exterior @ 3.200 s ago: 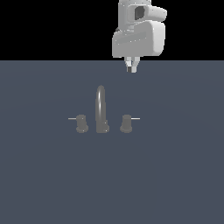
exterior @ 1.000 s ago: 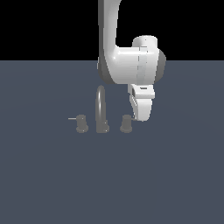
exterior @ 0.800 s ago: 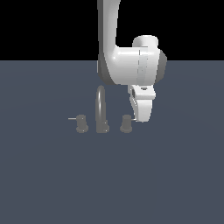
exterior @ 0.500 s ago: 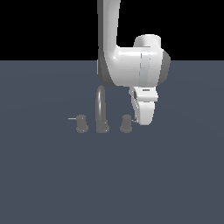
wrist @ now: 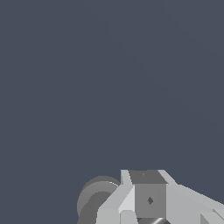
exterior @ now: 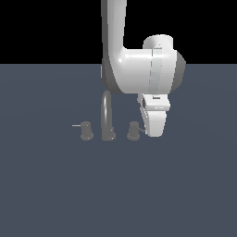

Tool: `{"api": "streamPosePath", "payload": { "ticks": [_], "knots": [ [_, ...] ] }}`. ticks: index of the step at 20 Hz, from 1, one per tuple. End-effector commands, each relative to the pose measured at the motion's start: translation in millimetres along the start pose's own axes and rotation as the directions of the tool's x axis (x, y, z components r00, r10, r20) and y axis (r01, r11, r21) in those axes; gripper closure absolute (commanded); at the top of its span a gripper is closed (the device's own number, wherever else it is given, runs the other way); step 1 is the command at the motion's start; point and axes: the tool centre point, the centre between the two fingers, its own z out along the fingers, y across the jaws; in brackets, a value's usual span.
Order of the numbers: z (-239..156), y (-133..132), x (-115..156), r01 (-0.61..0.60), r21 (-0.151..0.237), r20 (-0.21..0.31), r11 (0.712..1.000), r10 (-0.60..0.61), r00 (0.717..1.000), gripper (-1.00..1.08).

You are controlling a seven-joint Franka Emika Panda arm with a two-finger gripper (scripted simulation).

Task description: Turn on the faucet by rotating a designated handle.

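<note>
Dropped from high above the faucet (exterior: 107, 115) to surface level over the last few seconds; barely shifted in the last second. Now just beside the designated handle (exterior: 133, 131), on the exterior view's right, covering most of its rod. Gripper (exterior: 155, 132) opening: cannot tell, fingertips hidden in both views. Handle sits mid-surface, right of the spout. Likely at contact, already pushing the rod round.
</note>
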Motion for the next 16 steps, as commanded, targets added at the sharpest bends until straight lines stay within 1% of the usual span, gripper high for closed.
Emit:
{"api": "streamPosePath", "payload": {
  "ticks": [1,5,6,7,15,16],
  "knots": [
    [-0.5,6.9,-21.5,0.021,-0.006,0.007,1.0,-0.021,1.0,1.08],
    [-1.1,17.8,-38.3,0.027,-0.011,0.009,1.0,-0.027,1.0,1.08],
    [-1.1,17.8,-38.3,0.027,-0.011,0.009,1.0,-0.027,1.0,1.08],
    [-0.2,14.2,-14.0,-0.008,-0.005,0.0,1.0,0.008,1.0,1.08],
    [-1.3,9.0,-73.7,0.025,-0.011,0.009,1.0,-0.025,1.0,1.08],
    [-1.3,9.0,-73.7,0.025,-0.011,0.009,1.0,-0.025,1.0,1.08]
  ]
}}
